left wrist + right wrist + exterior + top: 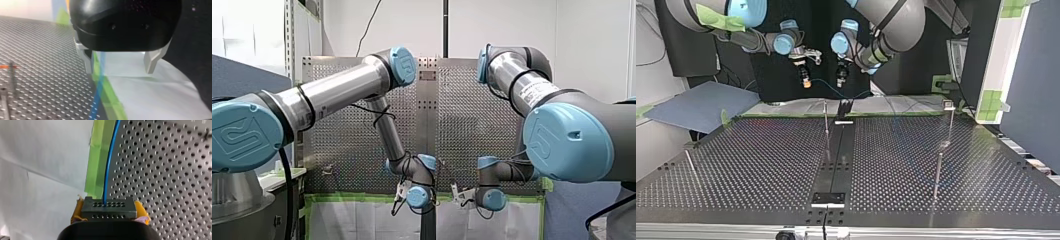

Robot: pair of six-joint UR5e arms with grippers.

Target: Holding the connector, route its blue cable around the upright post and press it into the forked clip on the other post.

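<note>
My right gripper (pixel 109 213) has yellow pads (pixel 141 211) and is shut on a dark grey connector (pixel 109 207). The blue cable (pixel 108 170) leaves the connector and runs ahead along the green tape at the table's edge. In the top view my right gripper (pixel 806 83) hangs above the far edge, and the cable (pixel 828 90) sags from it past my left gripper (pixel 840 81). My left gripper (pixel 120 72) is open with nothing between its metal fingers (pixel 151 62); the cable (pixel 99 85) passes blurred beside one finger. A thin upright post (pixel 826 122) stands mid-table. A post with a clip on top (pixel 948 106) stands at the top view's right.
The perforated table (pixel 761 160) has a dark centre strip (pixel 838 150) with small blocks at both ends. Another thin post (pixel 937 175) stands nearer the camera at the right, and a short leaning rod (pixel 691 165) at the left. Green tape (pixel 97 157) and white sheeting border the far edge.
</note>
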